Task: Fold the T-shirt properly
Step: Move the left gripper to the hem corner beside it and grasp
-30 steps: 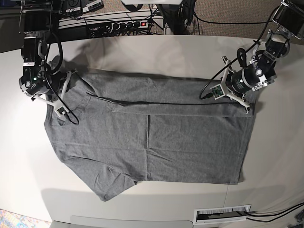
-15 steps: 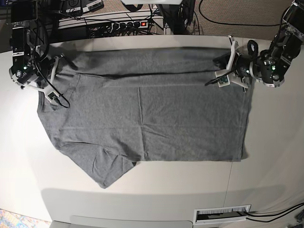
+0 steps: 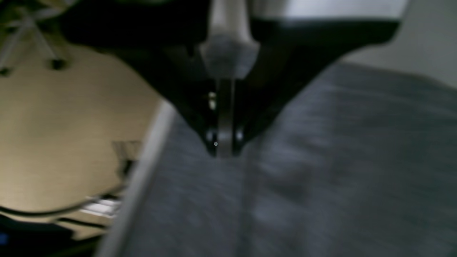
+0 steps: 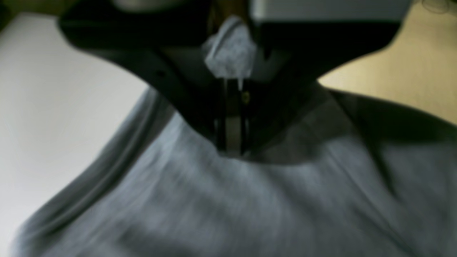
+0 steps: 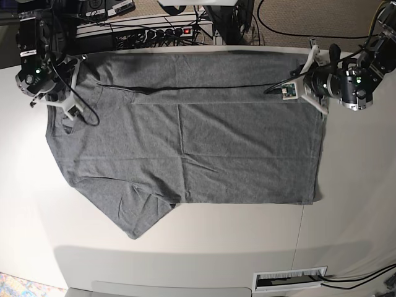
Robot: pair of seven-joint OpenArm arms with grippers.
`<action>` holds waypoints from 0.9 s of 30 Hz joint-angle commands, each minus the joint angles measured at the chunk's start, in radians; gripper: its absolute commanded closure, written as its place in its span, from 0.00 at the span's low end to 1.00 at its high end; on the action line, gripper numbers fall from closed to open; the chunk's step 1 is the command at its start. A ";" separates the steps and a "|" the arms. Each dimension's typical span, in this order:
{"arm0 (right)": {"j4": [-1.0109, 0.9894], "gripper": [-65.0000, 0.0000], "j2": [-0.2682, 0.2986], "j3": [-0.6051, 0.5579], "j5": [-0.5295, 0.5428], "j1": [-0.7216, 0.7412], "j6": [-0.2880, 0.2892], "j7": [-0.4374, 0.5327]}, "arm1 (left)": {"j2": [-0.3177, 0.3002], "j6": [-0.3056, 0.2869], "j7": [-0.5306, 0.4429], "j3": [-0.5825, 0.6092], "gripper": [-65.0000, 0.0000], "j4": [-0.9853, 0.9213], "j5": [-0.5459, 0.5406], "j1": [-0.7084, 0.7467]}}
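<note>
The grey T-shirt (image 5: 185,142) lies spread across the white table (image 5: 346,185), collar end to the left, hem to the right. Its far edge sits at the table's back edge, and a long crease runs just below that edge. At the shirt's far right corner, my left gripper (image 5: 314,79) is shut on the fabric. The blurred left wrist view shows the shut left gripper (image 3: 224,151) pinching the T-shirt (image 3: 321,171). My right gripper (image 5: 67,86) is shut on the cloth near the far left shoulder. In the right wrist view the right gripper (image 4: 232,151) bites a ridge of the T-shirt (image 4: 232,207).
A power strip (image 5: 164,32) and tangled cables lie just beyond the table's back edge. A white slotted plate (image 5: 291,279) sits at the front right. One sleeve (image 5: 139,216) points toward the front edge. Tan floor (image 3: 53,142) shows past the table edge.
Both grippers have moved toward the table's back edge, dragging the shirt's far edge with them. The folded-over band at the far side has narrowed, and the whole shirt has shifted backward.
</note>
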 commanded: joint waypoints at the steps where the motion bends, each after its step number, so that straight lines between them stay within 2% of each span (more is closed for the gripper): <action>1: 0.031 1.00 0.030 0.049 -0.009 0.017 -0.007 0.038 | -0.019 0.014 -0.023 -0.011 1.00 0.022 0.027 -0.029; 4: 0.051 1.00 0.030 0.130 -0.005 0.019 -0.008 0.087 | -0.018 0.087 -0.138 -0.011 1.00 0.021 0.166 -0.080; 7: 0.051 1.00 0.029 0.178 0.030 0.019 -0.007 0.089 | -0.014 0.177 -0.304 -0.011 1.00 -0.028 0.276 -0.140; 9: 0.051 1.00 0.029 0.190 0.040 0.019 -0.007 0.085 | -0.004 0.237 -0.411 -0.011 1.00 -0.098 0.288 -0.187; 12: 0.051 1.00 0.029 0.195 0.039 0.020 -0.007 0.087 | 0.047 0.290 -0.452 -0.011 1.00 -0.234 0.290 -0.281; 13: 0.051 0.94 0.026 0.195 0.039 0.023 -0.007 0.090 | 0.068 0.306 -0.457 -0.011 1.00 -0.283 0.289 -0.314; 15: 0.050 0.80 0.021 0.195 0.039 0.035 -0.008 0.098 | 0.108 0.323 -0.481 -0.011 1.00 -0.385 0.272 -0.382; 17: 0.050 0.74 0.013 0.195 0.039 0.052 -0.008 0.108 | 0.146 0.329 -0.495 -0.011 0.97 -0.490 0.242 -0.446; 22: 0.050 0.74 0.007 0.195 0.039 0.091 -0.008 0.116 | 0.235 0.328 -0.529 -0.011 0.87 -0.747 0.196 -0.573; 27: 0.050 0.74 0.007 0.195 0.038 0.102 -0.008 0.115 | 0.289 0.325 -0.628 -0.011 0.63 -0.956 0.196 -0.643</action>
